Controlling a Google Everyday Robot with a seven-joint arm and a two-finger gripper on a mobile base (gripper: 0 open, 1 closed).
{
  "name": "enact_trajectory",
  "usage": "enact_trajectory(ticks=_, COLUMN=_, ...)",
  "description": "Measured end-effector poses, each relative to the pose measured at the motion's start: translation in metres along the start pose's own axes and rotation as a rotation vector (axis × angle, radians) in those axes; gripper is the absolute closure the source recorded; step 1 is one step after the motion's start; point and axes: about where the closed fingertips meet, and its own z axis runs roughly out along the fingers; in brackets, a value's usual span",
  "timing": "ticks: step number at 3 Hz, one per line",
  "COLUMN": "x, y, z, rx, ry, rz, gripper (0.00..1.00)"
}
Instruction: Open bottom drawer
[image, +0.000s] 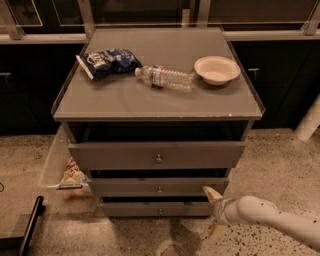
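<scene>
The bottom drawer (150, 209) is the slimmest grey front, lowest of three, with a small round knob (160, 211) at its centre. It sits nearly flush under the middle drawer (150, 187). The tallest top drawer (125, 156) stands slightly out. My gripper (213, 211) comes in from the lower right on a white arm (270, 216). It is open, at the right end of the bottom drawer front. One fingertip (208, 192) is up by the middle drawer's right corner, the other is down near the floor. It holds nothing and is well right of the knob.
On the cabinet top (125, 100) lie a blue chip bag (107, 61), a water bottle (165, 77) and a white bowl (216, 69). A clear bin (55, 165) with a snack packet stands left of the drawers. A black bar (30, 225) lies at lower left. A white post (310, 120) stands at right.
</scene>
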Motion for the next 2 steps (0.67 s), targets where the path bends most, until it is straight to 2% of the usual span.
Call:
enact_trajectory(ticks=1, x=0.0, y=0.001, z=0.002, rx=-0.002, ry=-0.003, rz=0.001, gripper=0.0)
enact_trajectory(ticks=2, x=0.007, y=0.011, z=0.028, rx=-0.012, ry=-0.02, rz=0.025, gripper=0.0)
